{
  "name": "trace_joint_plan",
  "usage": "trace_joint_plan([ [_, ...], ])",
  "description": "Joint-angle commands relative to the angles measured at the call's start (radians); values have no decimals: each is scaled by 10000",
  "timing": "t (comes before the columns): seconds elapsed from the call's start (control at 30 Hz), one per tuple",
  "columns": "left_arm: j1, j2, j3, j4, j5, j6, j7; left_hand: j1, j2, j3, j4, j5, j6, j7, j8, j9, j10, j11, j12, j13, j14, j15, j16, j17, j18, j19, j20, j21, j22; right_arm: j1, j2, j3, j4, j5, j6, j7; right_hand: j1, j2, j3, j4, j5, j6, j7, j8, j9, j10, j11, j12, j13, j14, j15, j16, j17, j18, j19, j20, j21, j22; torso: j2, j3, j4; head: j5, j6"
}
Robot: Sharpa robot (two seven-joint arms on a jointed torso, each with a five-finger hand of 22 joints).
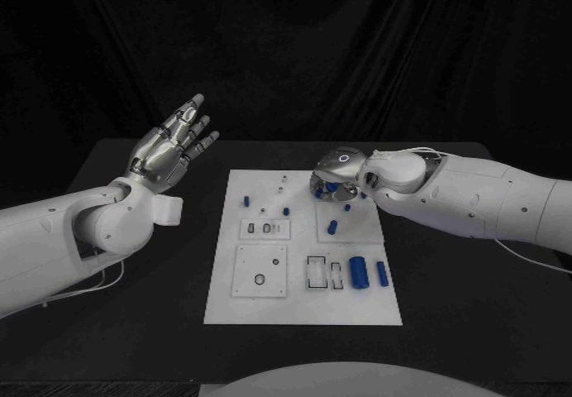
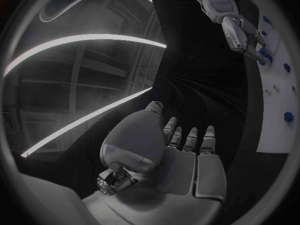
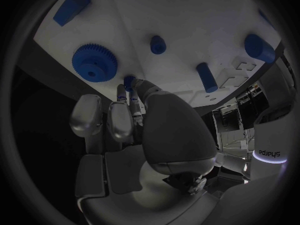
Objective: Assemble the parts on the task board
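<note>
Right hand (image 1: 337,178) down over far right part of task board (image 1: 301,310), fingertips (image 3: 129,98) pinching small blue peg (image 3: 129,81) beside blue gear (image 3: 94,61). Left hand (image 1: 170,145) raised off board, fingers spread, holding nothing.

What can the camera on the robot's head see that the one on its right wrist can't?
Head view alone: the left hand raised open beside the board, and two blue cylinders lying near the board's near right corner. Right wrist view alone: a blue gear flat on the board, close to the fingertips. Both: the white task board and the right hand reaching down to a small blue part.
</note>
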Motion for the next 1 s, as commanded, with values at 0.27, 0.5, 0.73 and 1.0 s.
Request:
trace_joint_plan([
  [0.27,0,-88,10,54,-15,139,483,119,-22,68,5,53,100,3,71,14,1,52,-67,-17,14,83,-37,-17,94,20,64,66,15,-9,-128,7,118,-39,-1154,432,74,95,9,-162,-193,383,106,334,447,660,-138,101,15,85,-143,6,112,-170,6,-120,31,173,6,5,-9,60,13],
  [0.5,1,-177,10,131,-75,-10,392,130,-29,72,1,52,114,-4,79,15,1,42,-67,-17,14,83,-37,-17,93,11,71,58,9,232,25,8,141,268,-1286,480,67,81,1,-175,-233,399,121,356,500,699,-123,60,-4,101,-143,52,203,-189,35,-125,79,259,3,3,-1,66,186],
  [0.73,1,-157,10,153,-608,-304,414,163,-143,43,30,28,179,42,149,13,1,93,-67,-17,14,98,-37,-17,50,-115,-99,-57,-67,460,724,9,-445,586,-1284,578,58,65,1,-186,-238,353,172,339,536,734,-82,12,-25,104,-125,64,229,-196,38,-119,88,288,7,-6,-2,72,341],
  [1.0,2,-220,10,243,-754,-452,376,161,-158,35,31,35,170,56,151,11,1,109,-67,-17,14,90,-37,-17,48,-117,-124,-59,-69,499,1574,10,-1372,655,-1067,636,28,28,-8,-199,-217,302,202,317,581,805,-58,-34,-41,130,-107,145,378,-230,92,-106,181,443,23,-1,24,-13,511],
])
